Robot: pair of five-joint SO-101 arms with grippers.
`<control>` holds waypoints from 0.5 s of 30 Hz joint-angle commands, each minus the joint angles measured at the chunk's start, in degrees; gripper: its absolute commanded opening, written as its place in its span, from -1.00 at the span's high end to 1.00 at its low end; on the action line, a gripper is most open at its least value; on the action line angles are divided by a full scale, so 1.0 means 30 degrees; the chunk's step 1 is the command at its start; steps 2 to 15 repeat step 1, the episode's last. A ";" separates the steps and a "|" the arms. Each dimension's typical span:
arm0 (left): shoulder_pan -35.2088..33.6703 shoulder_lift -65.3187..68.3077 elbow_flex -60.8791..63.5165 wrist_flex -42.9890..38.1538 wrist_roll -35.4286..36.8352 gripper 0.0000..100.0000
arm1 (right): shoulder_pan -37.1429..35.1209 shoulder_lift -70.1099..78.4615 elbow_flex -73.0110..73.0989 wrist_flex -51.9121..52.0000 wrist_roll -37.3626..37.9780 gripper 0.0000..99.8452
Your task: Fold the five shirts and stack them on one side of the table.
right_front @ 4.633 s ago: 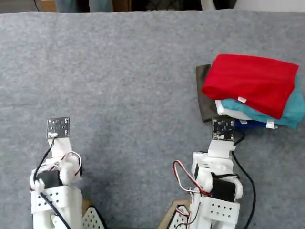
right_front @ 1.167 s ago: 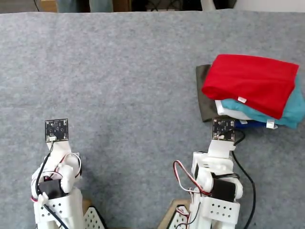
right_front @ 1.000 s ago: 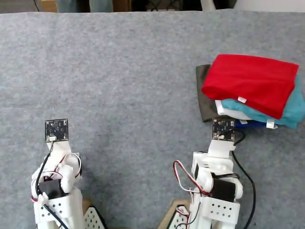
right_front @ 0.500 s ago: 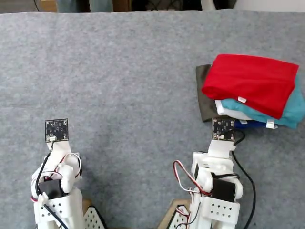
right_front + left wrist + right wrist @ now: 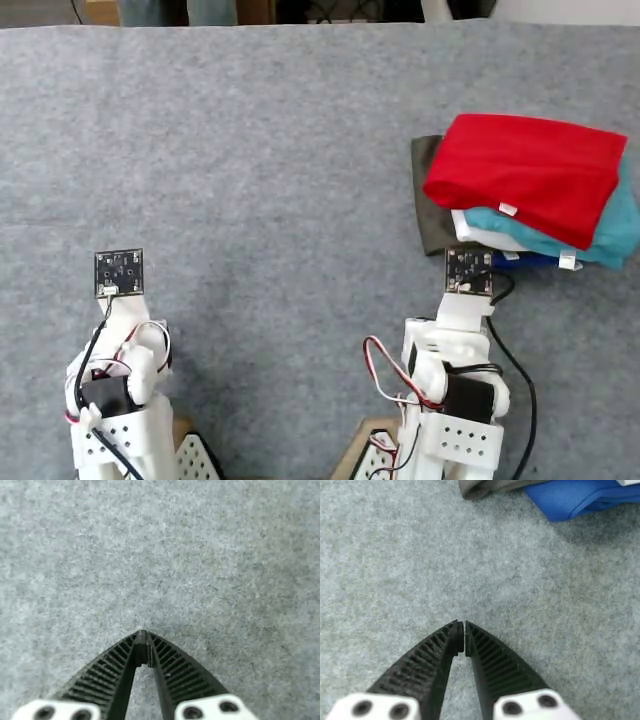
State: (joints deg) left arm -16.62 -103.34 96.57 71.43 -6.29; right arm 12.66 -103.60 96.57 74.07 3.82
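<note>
Meanwhile left gripper point(image 5: 142, 636) has drawn back slightly.

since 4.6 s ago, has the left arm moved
Yes. The left arm has pulled back slightly toward its own base, away from the far edge of the table.

Grey felt-covered table point(image 5: 250, 150), brown wooden piece point(image 5: 100, 11) beyond its far edge

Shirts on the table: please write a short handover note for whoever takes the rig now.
Left gripper: shut, empty, over bare table.
Right gripper: shut, empty, just short of the blue shirt.
Shirts: stacked on the right arm's side; red shirt on top, then teal shirt, white shirt, with blue shirt and dark shirt lowest.
Done: five folded shirts show, all stacked.
Left: apparently nothing.
</note>
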 commanded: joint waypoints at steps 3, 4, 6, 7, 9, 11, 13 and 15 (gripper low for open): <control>-0.0015 -0.0205 0.0220 0.0469 0.0147 0.94 | -0.0205 -0.0601 0.0044 -0.0293 -0.0117 0.97; -0.0015 -0.0205 0.0220 0.0469 0.0147 0.94 | -0.0205 -0.0601 0.0044 -0.0293 -0.0117 0.97; -0.0015 -0.0205 0.0220 0.0469 0.0147 0.94 | -0.0205 -0.0601 0.0044 -0.0293 -0.0117 0.97; -0.0015 -0.0205 0.0220 0.0469 0.0147 0.94 | -0.0205 -0.0601 0.0044 -0.0293 -0.0117 0.97; -0.0015 -0.0205 0.0220 0.0469 0.0147 0.94 | -0.0205 -0.0601 0.0044 -0.0293 -0.0117 0.97; -0.0015 -0.0205 0.0220 0.0469 0.0147 0.94 | -0.0205 -0.0601 0.0044 -0.0293 -0.0117 0.97; -0.0015 -0.0205 0.0220 0.0469 0.0147 0.94 | -0.0205 -0.0601 0.0044 -0.0293 -0.0117 0.97; -0.0015 -0.0205 0.0220 0.0469 0.0147 0.94 | -0.0205 -0.0601 0.0044 -0.0293 -0.0117 0.97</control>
